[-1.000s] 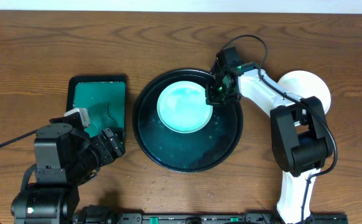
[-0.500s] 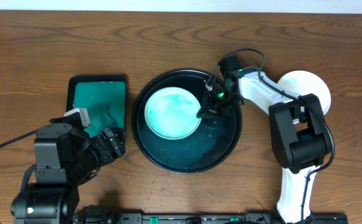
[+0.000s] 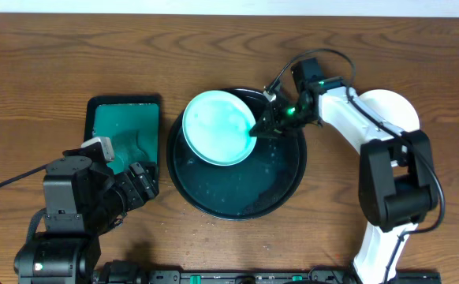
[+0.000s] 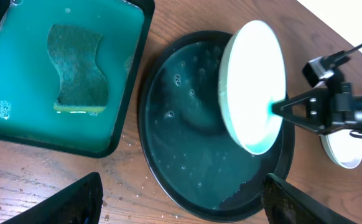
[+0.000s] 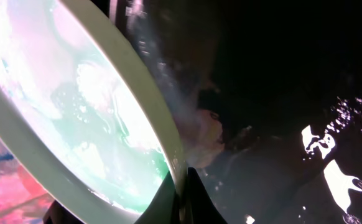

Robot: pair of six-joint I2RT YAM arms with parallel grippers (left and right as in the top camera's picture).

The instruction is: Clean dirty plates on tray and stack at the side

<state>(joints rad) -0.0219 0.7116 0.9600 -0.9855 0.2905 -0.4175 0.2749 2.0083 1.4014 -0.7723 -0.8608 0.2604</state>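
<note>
A pale mint plate (image 3: 218, 127) with green smears is tilted up over the black round tray (image 3: 237, 197). My right gripper (image 3: 258, 128) is shut on the plate's right rim and holds it lifted; the pinch shows in the right wrist view (image 5: 182, 186), with the plate's face (image 5: 75, 118) to the left. In the left wrist view the plate (image 4: 250, 81) stands on edge above the wet tray (image 4: 193, 162). My left gripper (image 4: 181, 199) is open and empty, near the table's front left. White plates (image 3: 387, 114) lie stacked at the right.
A rectangular green tray (image 3: 124, 138) with soapy water and a green sponge (image 4: 80, 74) sits left of the black tray. Water drops spot the wood at the tray's front. The right arm reaches across the tray's right side.
My right gripper has lifted the plate by its rim from flat in the tray to tilted up and shifted it left. The left arm has not moved.
</note>
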